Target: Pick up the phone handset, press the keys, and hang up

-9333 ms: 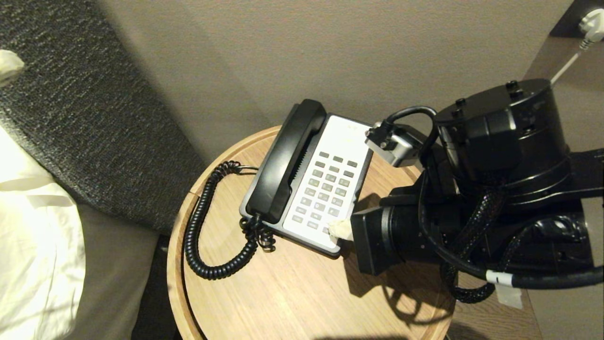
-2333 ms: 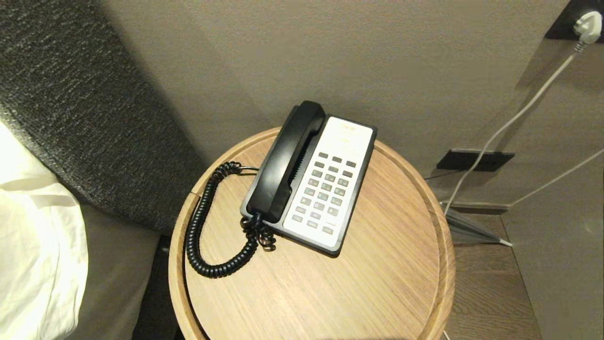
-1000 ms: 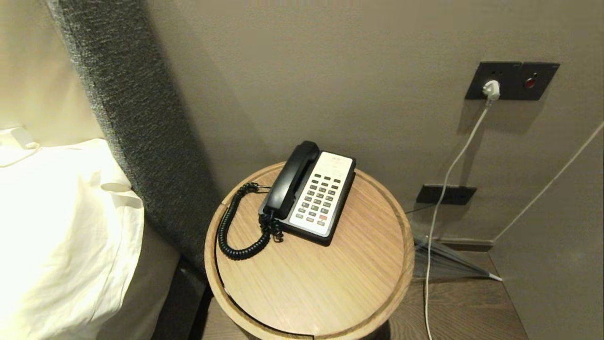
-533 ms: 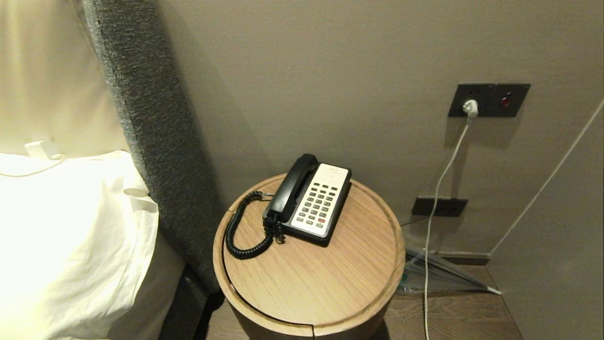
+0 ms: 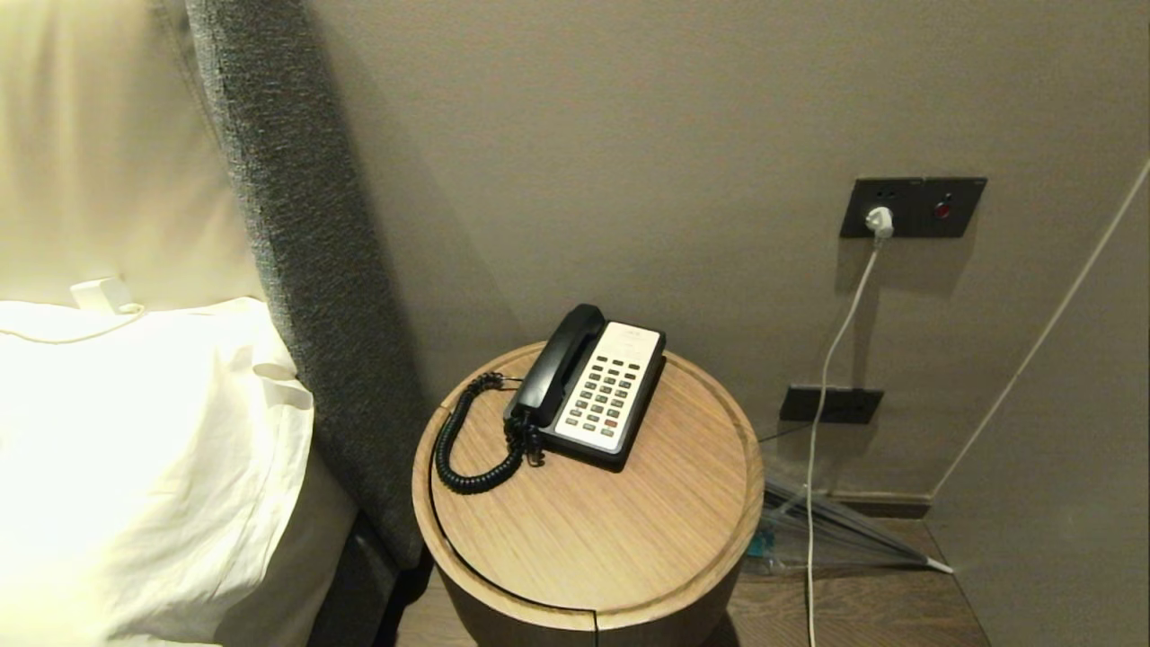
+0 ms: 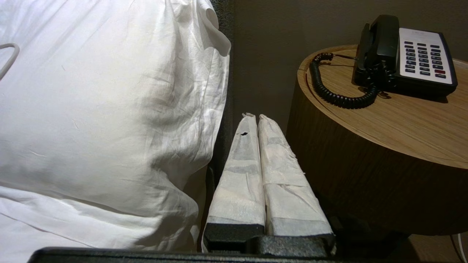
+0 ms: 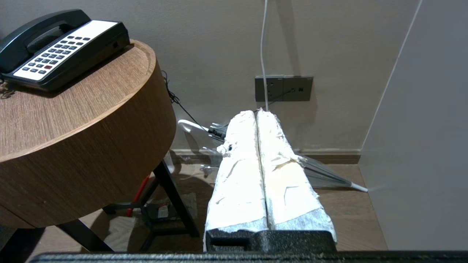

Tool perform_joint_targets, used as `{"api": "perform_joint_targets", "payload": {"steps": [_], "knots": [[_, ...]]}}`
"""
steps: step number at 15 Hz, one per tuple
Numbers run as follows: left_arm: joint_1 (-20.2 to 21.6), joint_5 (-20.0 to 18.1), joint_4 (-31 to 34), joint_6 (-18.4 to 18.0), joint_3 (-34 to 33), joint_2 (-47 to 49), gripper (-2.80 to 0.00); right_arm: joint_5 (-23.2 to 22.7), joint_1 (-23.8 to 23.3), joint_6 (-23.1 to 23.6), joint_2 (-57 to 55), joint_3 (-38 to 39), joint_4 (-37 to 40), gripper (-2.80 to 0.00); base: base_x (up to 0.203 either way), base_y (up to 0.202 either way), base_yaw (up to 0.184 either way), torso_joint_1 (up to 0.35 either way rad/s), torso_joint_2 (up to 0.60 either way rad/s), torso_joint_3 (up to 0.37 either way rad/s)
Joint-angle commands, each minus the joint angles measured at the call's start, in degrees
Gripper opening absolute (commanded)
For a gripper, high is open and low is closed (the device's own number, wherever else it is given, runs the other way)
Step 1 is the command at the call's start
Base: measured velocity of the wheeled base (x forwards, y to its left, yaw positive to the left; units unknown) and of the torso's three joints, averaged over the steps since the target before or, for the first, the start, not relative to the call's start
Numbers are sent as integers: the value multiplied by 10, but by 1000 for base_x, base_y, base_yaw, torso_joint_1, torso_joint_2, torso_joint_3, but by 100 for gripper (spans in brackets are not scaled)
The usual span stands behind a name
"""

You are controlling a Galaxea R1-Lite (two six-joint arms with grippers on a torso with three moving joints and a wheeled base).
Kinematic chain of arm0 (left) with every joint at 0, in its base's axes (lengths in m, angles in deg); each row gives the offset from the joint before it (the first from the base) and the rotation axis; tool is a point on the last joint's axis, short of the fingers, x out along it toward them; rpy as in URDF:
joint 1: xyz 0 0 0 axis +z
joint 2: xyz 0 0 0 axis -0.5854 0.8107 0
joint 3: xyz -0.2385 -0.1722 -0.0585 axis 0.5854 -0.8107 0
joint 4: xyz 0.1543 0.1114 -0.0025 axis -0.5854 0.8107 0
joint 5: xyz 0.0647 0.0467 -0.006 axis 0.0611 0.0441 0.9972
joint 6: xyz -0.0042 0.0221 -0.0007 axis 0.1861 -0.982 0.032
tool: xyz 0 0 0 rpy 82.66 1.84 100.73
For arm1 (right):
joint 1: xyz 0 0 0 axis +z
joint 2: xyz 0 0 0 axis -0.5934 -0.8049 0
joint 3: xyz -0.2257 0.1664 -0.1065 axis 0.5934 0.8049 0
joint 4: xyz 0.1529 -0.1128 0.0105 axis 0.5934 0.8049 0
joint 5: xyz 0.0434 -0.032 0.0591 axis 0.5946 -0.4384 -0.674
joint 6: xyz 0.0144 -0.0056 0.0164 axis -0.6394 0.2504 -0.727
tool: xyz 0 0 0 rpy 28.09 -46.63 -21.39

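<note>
The glossy black phone handset [image 5: 559, 364] lies in its cradle on the left side of the black-and-white phone base [image 5: 607, 395]. The base stands toward the back of a round wooden table [image 5: 584, 539]. A black coiled cord [image 5: 467, 449] loops from the handset over the tabletop. Neither arm shows in the head view. My left gripper [image 6: 255, 116] hangs low between the pillow and the table, shut and empty, with the handset [image 6: 378, 40] far above it. My right gripper [image 7: 256, 112] is shut and empty to the right of the table, below the handset [image 7: 36, 27].
A white pillow [image 5: 135, 449] and a grey headboard [image 5: 296, 270] stand left of the table. On the wall to the right are a dark socket plate [image 5: 912, 207] with a white plug and cable [image 5: 831, 359]. A folded umbrella [image 5: 835, 530] lies on the floor.
The head camera has risen and drawn back, so the table and phone look smaller and lower. The phone itself has not moved. The right arm, earlier at the keypad, has left the head view.
</note>
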State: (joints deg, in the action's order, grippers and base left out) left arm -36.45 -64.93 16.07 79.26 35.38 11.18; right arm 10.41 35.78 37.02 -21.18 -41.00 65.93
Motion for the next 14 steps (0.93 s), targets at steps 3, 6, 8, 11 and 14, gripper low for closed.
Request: {"api": "perform_joint_targets", "payload": {"steps": [3,6,8,11,14], "knots": [[0,0,0,0,-15,1,-280,0,0,0,-1,7,0,-280,0,0,0,0,0,0],[0,1,0,0,-15,1,-280,0,0,0,-2,7,-1,-280,0,0,0,0,0,0],[0,0,0,0,-15,1,-280,-1,0,-1,-2,9,-3,-280,0,0,0,0,0,0],[0,0,0,0,-15,0,-280,0,0,-1,-1,10,-7,-280,0,0,0,0,0,0],[0,0,0,0,-15,1,-280,0,0,-1,-1,10,-7,-280,0,0,0,0,0,0]]}}
